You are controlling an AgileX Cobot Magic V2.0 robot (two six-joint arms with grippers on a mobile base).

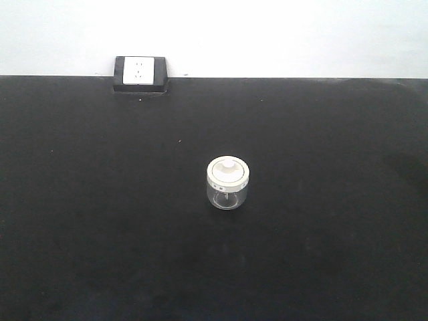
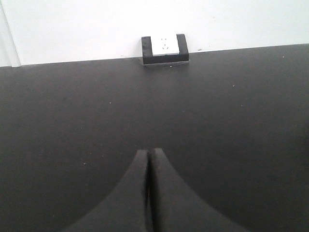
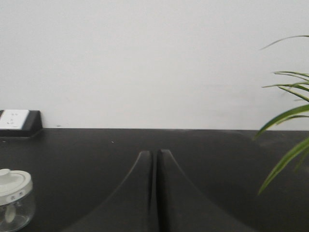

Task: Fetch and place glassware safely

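1. One small squat glass jar (image 1: 228, 183) stands upright on the matte black table (image 1: 100, 221), well in front of the power socket (image 1: 140, 73) and off to its right.
2. Clear, rounded walls show the dark surface through them; a cream-white round lid (image 1: 229, 170) caps the jar, with a central knob and small dark marks along its rim.
3. That socket — a white faceplate in a black, wedge-shaped housing — sits at the table's far edge, against the plain white wall (image 1: 281, 33).
4. Left gripper (image 2: 148, 155): its two smooth black curved fingers are pressed together, only a thin seam between them, nothing held; it points toward the socket.
5. Right gripper (image 3: 154, 153): fingers likewise pressed together and holding nothing; the jar lies apart from it, low at the left of the right wrist view.
6. Slender green plant leaves (image 3: 285, 145) arch in at the right of that view — far from the socket.
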